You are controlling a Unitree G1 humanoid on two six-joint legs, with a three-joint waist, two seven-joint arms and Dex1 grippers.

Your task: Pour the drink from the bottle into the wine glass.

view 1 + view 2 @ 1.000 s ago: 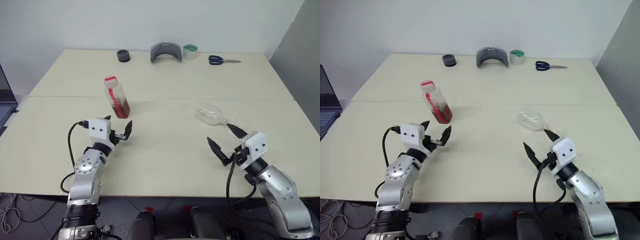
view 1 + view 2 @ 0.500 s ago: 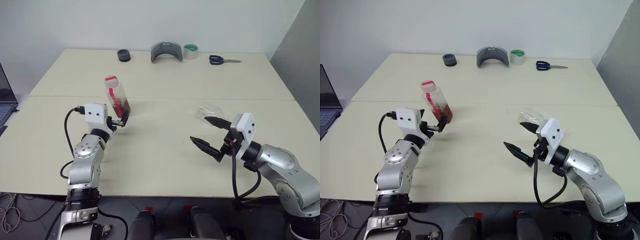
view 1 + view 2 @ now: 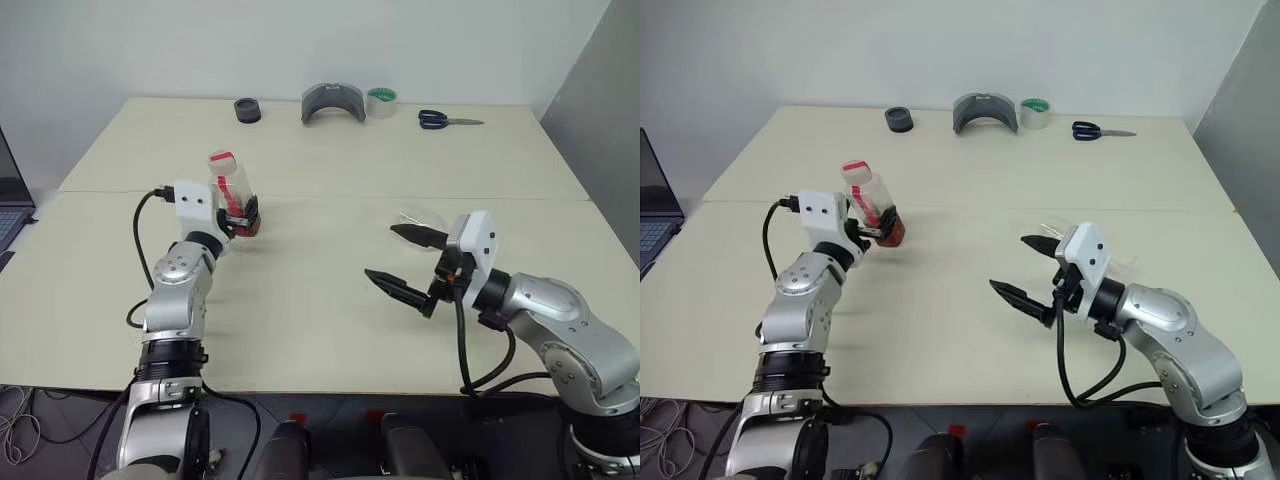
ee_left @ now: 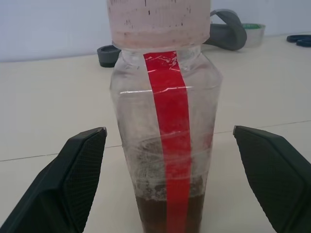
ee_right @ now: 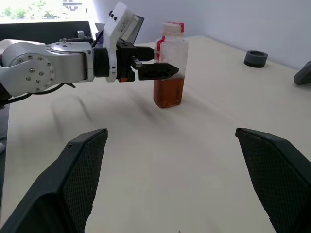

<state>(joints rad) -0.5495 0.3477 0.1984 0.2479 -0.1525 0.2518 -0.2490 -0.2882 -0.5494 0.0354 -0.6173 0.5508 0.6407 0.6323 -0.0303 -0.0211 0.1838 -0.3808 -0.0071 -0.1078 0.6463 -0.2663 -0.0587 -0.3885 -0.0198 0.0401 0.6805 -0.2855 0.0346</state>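
- Left end effector (image 3: 240,221): fingers apart, I straddle the bottle (image 3: 233,195), upright on the counter (image 3: 320,300). Light, thin-walled plastic, I judge; take mid-body.
- Right end effector (image 3: 405,267): apart, empty; wine glass (image 3: 420,217) just behind, fragile.

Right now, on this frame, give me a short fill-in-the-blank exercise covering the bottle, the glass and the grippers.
1. The left gripper has its open fingers on either side of the ____.
2. The bottle stands upright with its cap ____.
3. The wine glass lies on its ____ on the table.
4. The right gripper is open and holds ____.

Missing words: bottle; on; side; nothing
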